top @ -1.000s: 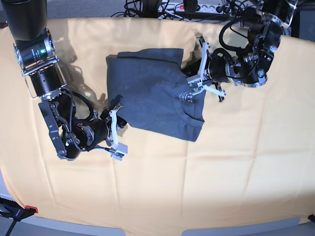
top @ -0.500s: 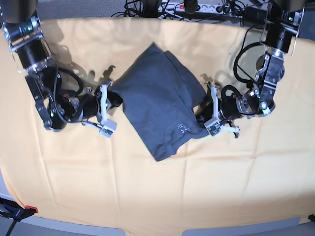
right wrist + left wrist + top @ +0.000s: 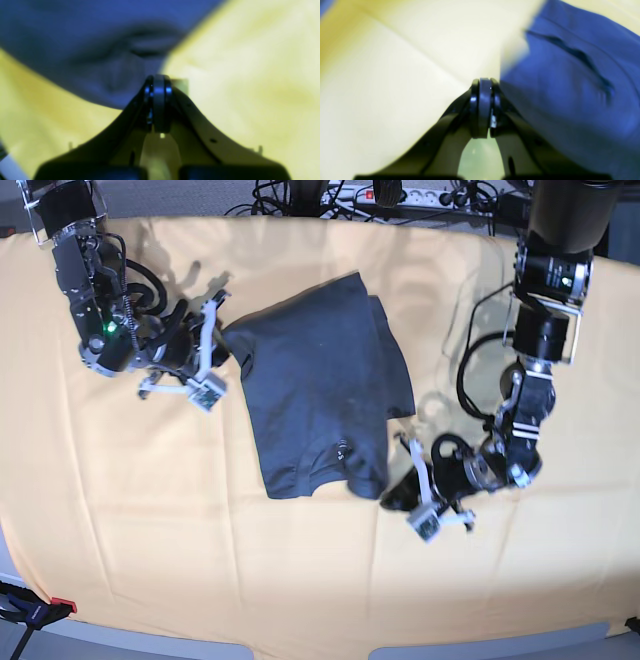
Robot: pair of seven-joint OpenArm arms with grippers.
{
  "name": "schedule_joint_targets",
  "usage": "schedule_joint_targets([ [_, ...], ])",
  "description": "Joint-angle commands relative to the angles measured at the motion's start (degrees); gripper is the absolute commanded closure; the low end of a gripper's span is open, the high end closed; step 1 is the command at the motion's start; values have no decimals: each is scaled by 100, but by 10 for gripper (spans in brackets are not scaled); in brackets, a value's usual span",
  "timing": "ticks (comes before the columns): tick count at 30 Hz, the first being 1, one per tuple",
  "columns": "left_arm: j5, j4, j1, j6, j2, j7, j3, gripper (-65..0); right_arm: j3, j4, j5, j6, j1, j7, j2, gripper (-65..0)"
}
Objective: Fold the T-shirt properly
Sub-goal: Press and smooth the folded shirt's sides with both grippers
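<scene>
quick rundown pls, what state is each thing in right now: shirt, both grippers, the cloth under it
T-shirt: only partly folded, partly lifted off the cloth, held by both grippers.
Left gripper: shut, holding the shirt's lower corner.
Right gripper: shut, holding the shirt's upper left corner.
Table cloth: spread out, creased with fold lines.

Yellow-orange table cloth [image 3: 300, 580] creased; black cables [image 3: 300, 195], probably white power strip [image 3: 420, 195], behind far edge.
</scene>
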Motion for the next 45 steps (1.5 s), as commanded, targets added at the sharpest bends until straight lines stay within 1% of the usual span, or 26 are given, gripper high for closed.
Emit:
schedule_joint_targets([
  [1,-205,116,-334,-8,-20,15,-39,0,223,55,-356,-214,-4,-61,92,0],
  [3,-664,127,-568,-8,-98,614,-39,0,586,59,-802,-603,-149,-59,94,0],
  [4,-994,140,-667,-8,-162,1019,-42,0,767,74,-909,-741,-210,-39,79,0],
  [6,-1893,234,-789,-8,-284,2000,-57,0,1097,162,-890,-826,-343,111,76,0],
  [7,-2448,302,-807,-8,-343,2520,-92,0,1250,221,-743,-815,-407,223,79,0],
  [8,-3064,372,-817,-8,-382,3042,-140,0,1403,286,-503,-673,-459,345,79,0],
  [10,-4221,431,-817,-8,-413,4070,-293,0,1650,319,234,-114,-490,479,79,0],
  [11,-4680,431,-815,-8,-411,4535,-391,0,1738,319,621,151,-487,507,79,0],
  [13,-5285,431,-798,-8,-413,5217,-570,0,1792,319,1316,675,-490,487,79,0],
  [15,-5541,428,-769,-8,-431,5593,-765,0,1777,319,2037,1298,-531,391,76,0],
  [16,-5567,428,-734,-8,-446,5619,-870,0,1773,319,2404,1589,-553,350,59,0],
  [17,-5563,428,-695,-8,-459,5613,-992,0,1773,319,2739,1651,-551,264,15,0],
  [19,-5565,428,-595,-8,-457,5595,-1261,0,1775,319,3224,1651,-549,146,-96,0],
  [21,-5569,428,-457,-8,-457,5593,-1523,0,1773,319,3467,1651,-525,153,-286,0],
  [23,-5635,428,-308,-8,-457,5580,-1764,0,1773,319,3405,1651,-507,151,-546,0],
  [27,-5713,426,15,-8,-457,5576,-2092,0,1755,308,2883,1651,-527,149,-1069,0],
  [29,-5713,426,162,-8,-457,5576,-2173,0,1644,308,2806,1651,-520,151,-1226,0],
  [30,-5711,426,243,-8,-459,5578,-2184,0,1572,308,2717,1651,-518,153,-1246,0],
  [32,-5707,426,382,-8,-461,5578,-2184,0,1434,308,2166,1651,-520,168,-1239,0],
  [34,-5692,426,518,-8,-463,5578,-2184,0,1375,308,1344,1651,-555,144,-1239,0],
  [36,-5702,426,614,-8,-472,5576,-2184,0,1370,308,734,1651,-612,149,-1231,0],
  [39,-5700,426,693,-8,-472,5578,-2184,0,1370,308,144,1259,-756,151,-1222,0],
  [43,-5720,426,688,-8,-472,5571,-2184,0,1373,339,-326,822,-835,164,-1224,0],
  [44,-5718,426,688,-8,-474,5574,-2184,0,1373,393,-522,680,-824,201,-1224,0],
  [45,-5713,426,693,-8,-476,5578,-2184,0,1373,455,-782,466,-822,262,-1224,0],
])
